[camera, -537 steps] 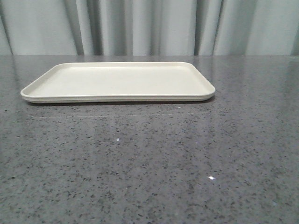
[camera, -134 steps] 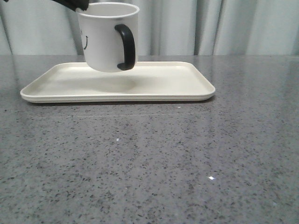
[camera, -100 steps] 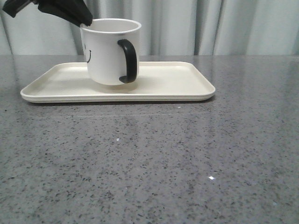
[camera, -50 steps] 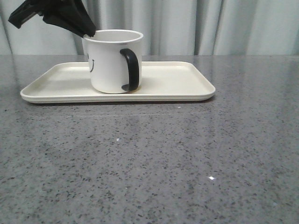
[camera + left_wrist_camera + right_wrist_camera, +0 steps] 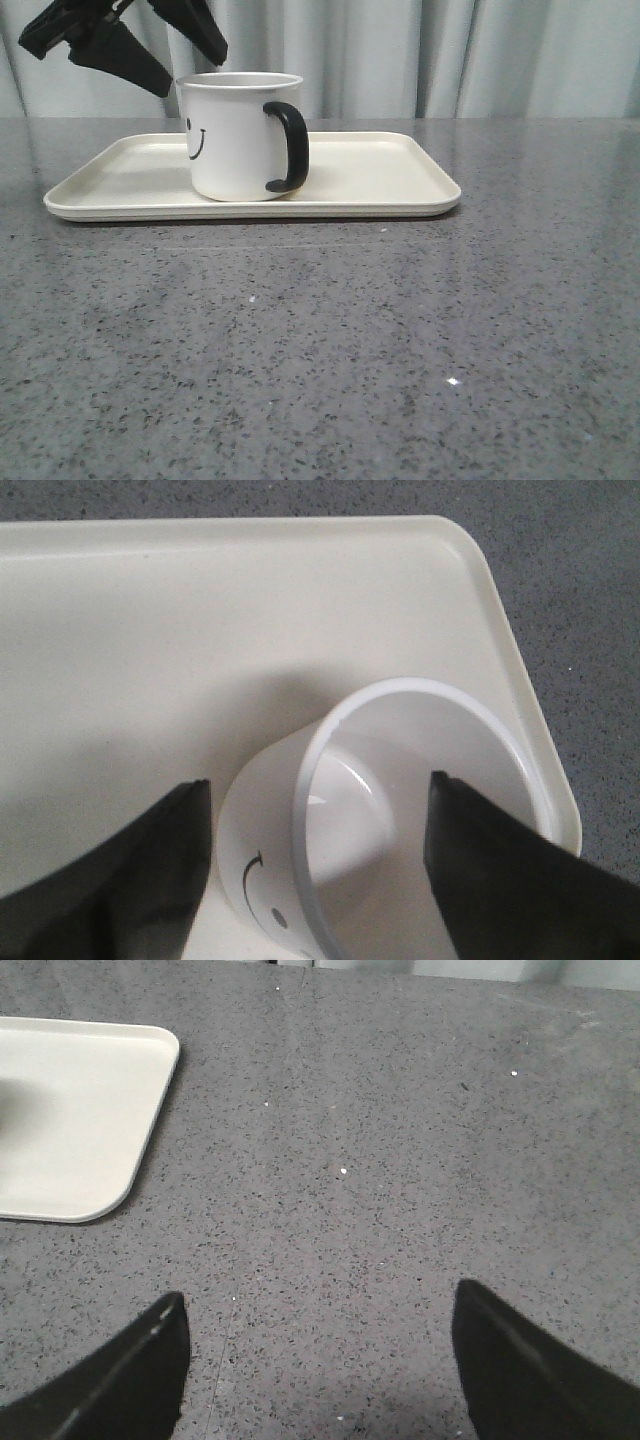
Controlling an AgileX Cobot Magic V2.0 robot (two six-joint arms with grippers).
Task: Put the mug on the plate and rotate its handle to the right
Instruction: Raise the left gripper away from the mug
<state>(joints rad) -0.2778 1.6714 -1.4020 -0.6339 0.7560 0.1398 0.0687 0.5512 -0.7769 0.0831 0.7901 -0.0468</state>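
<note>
A: Where does the mug (image 5: pixel 238 136) sit?
B: It stands upright on the plate (image 5: pixel 380 175), left of the plate's middle in the front view, its base flat on the cream surface. The smiley face shows on its left side.

A: And the handle (image 5: pixel 289 146)?
B: The black loop points toward the right and somewhat toward the camera.

A: What is the left gripper (image 5: pixel 158 58) doing?
B: It hangs above and to the left of the mug, jaws spread wide and touching nothing. In the left wrist view the two dark fingers (image 5: pixel 110 880) stand either side of the mug's rim with clear gaps.

A: The right gripper (image 5: pixel 318 1365)?
B: Its jaws are also apart, holding nothing, over the bare grey speckled table (image 5: pixel 400 1160), beside the plate's corner.
</note>
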